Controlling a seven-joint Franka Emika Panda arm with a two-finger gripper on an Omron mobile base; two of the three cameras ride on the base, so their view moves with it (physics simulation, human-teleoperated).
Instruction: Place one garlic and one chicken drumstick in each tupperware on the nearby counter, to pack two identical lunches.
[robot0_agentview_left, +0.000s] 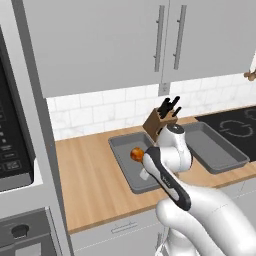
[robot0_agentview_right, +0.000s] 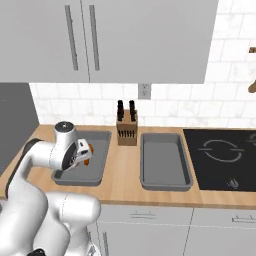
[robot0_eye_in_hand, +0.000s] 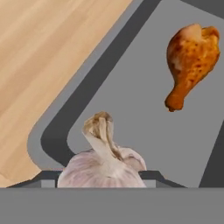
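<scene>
Your tool (robot0_eye_in_hand: 101, 179) sits over the left tupperware (robot0_agentview_left: 125, 165), jaws about half spread with a garlic (robot0_eye_in_hand: 103, 164) bulb between the two dark tips at the bottom of the hand view (papery stem pointing up toward the lens), so count it as gripped. Below it you see the tray's gray floor and rounded corner, and a browned chicken drumstick (robot0_eye_in_hand: 190, 61) lying on that floor, well apart from the garlic, thick end toward the top right of the hand view. In the left base view you get the drumstick as an orange blob (robot0_agentview_left: 136, 154) just beside the arm's wrist, inside the left tray. The right tupperware (robot0_agentview_right: 165, 162) sits on the bench (robot0_agentview_right: 122, 185) beside the black stovetop (robot0_agentview_right: 222, 157), and its gray floor looks bare. A knife block (robot0_agentview_right: 126, 131) stands at the back between the two trays, near the tiled wall. The left tupperware (robot0_agentview_right: 82, 167) in the right base view is partly covered by the arm, so you can't check the grip from there.
</scene>
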